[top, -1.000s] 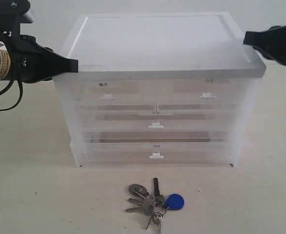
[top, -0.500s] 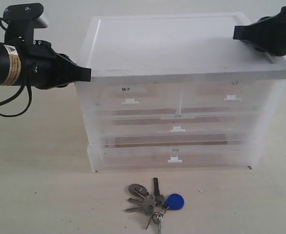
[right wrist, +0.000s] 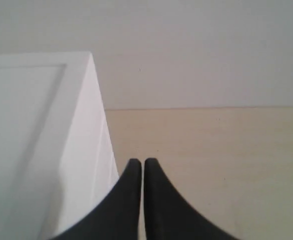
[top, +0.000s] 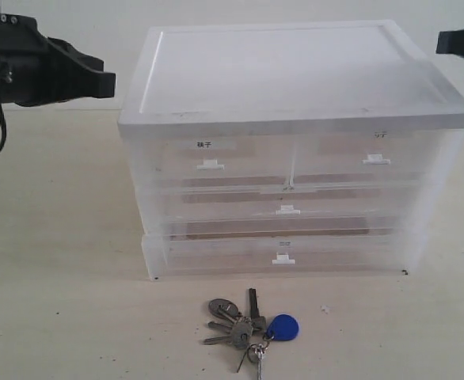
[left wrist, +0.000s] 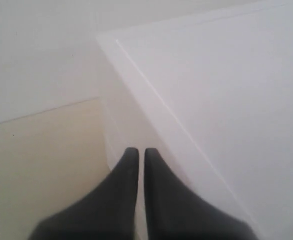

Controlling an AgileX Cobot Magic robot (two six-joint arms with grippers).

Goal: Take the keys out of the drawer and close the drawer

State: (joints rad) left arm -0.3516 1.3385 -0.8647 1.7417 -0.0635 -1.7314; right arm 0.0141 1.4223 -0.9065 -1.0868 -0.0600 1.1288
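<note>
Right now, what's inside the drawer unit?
The drawer unit looks fully shut. Through its frosted fronts only blurred brownish bands show; contents can't be made out. The keys lie outside, on the table in front.

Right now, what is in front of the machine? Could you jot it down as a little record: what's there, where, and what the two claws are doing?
drawer unit: translucent plastic, standing on the table
drawers: all fronts look pushed in
keys: bunch with a blue fob, on the table in front of the unit
left gripper: shut, empty, off the unit's upper left corner
right gripper: shut, empty, off its upper right corner
</note>
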